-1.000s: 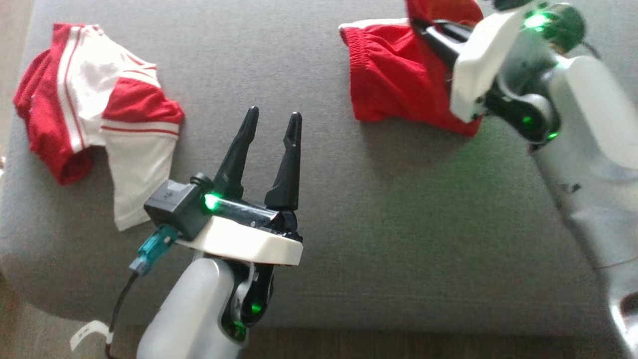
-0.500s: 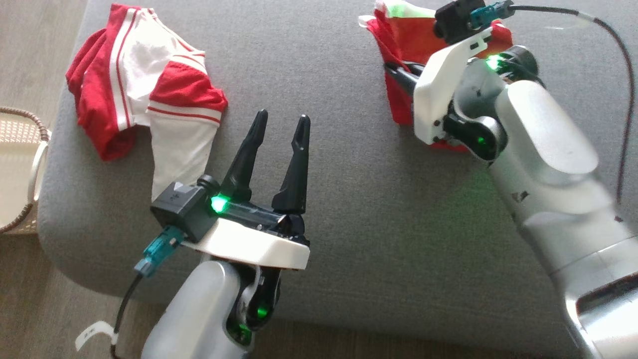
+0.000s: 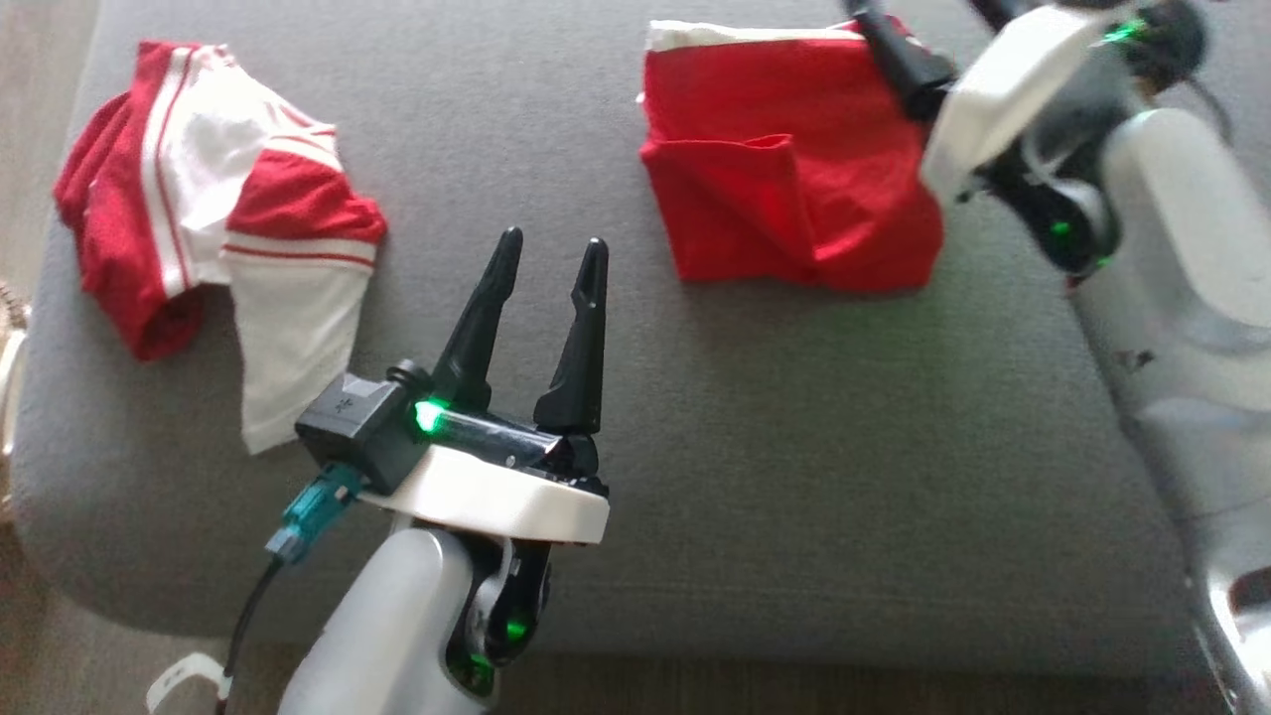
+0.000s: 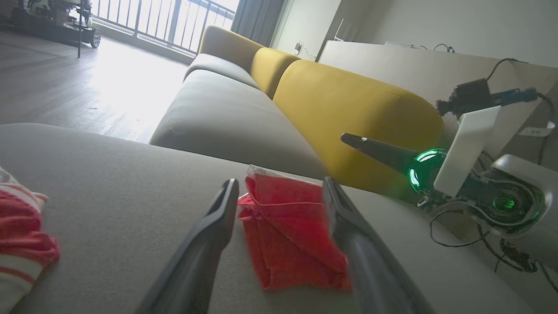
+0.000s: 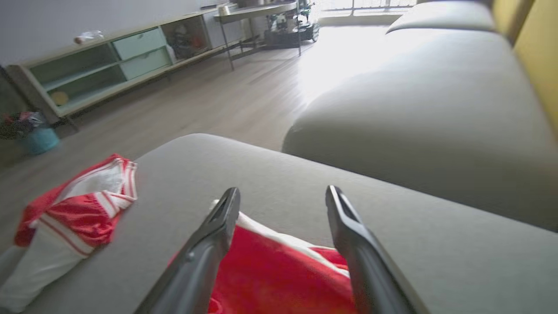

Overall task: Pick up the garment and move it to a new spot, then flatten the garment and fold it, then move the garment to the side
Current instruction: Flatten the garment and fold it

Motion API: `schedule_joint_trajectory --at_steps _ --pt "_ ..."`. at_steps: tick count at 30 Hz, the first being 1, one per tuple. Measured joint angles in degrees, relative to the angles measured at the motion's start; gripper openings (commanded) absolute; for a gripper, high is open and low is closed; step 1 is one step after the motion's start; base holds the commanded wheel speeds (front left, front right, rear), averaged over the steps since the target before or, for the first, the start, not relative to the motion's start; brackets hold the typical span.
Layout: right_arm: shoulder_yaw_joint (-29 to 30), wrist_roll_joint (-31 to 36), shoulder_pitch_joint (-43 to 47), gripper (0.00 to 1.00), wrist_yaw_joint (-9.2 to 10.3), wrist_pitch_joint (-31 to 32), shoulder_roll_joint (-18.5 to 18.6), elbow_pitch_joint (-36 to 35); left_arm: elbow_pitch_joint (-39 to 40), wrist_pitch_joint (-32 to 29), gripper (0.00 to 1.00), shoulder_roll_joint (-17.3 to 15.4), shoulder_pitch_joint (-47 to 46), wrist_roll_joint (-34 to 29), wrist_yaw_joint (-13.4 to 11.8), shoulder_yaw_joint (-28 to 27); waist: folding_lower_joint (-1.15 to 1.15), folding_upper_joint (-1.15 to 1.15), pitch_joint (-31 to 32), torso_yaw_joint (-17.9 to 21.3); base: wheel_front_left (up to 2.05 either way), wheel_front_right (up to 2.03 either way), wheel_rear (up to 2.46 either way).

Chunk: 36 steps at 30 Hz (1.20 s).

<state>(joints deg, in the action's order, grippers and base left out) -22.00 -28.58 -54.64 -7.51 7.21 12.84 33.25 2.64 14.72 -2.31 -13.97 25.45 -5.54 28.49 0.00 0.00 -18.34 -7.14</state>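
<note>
Red garment point(image 3: 794, 169) lies folded on the grey cushion point(image 3: 794, 427), toward its far right corner, white hem along the far side. R gripper point(image 5: 283, 194) hangs over the garment's right edge, fingers spread apart, nothing btwn them; can't tell if it touches the cloth. L gripper point(image 3: 551, 243) sits over the cushion's front-middle, fingers apart, empty. Red-and-white shirt point(image 3: 218, 238) lies crumpled at the far left corner, well apart from the garment. Teal tub point(image 5: 41, 140) on the floor w/ stuff in it, too blurred to name
</note>
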Motion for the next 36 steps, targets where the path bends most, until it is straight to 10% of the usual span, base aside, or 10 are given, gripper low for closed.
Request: schedule_joint_trajectory --at_steps 17,19,27,36 --pt "7.2 12.8 19.0 1.0 0.0 -11.2 -3.3 -6.4 0.9 0.0 1.0 -0.2 4.4 -1.2 0.0 -3.4 -0.01 0.0 3.6 3.8 0.0 0.0 0.0" --pt "7.1 15.6 18.8 0.0 0.0 -12.1 -4.0 -4.3 1.0 0.0 1.0 -0.2 4.4 -1.2 0.0 -3.2 0.0 0.0 3.7 3.0 0.0 0.0 0.0" --pt "9.3 28.2 14.5 0.0 0.0 -15.3 -4.3 7.4 1.6 0.0 1.0 -0.2 4.4 -1.0 -0.6 -2.0 0.0 0.0 3.6 -2.1 0.0 0.0 0.0" --pt "3.2 26.5 12.4 0.0 0.0 -18.5 -8.1 19.6 1.7 0.0 1.0 -0.2 4.5 0.0 -1.3 -1.4 0.0 0.0 3.7 -6.0 0.0 0.0 0.0"
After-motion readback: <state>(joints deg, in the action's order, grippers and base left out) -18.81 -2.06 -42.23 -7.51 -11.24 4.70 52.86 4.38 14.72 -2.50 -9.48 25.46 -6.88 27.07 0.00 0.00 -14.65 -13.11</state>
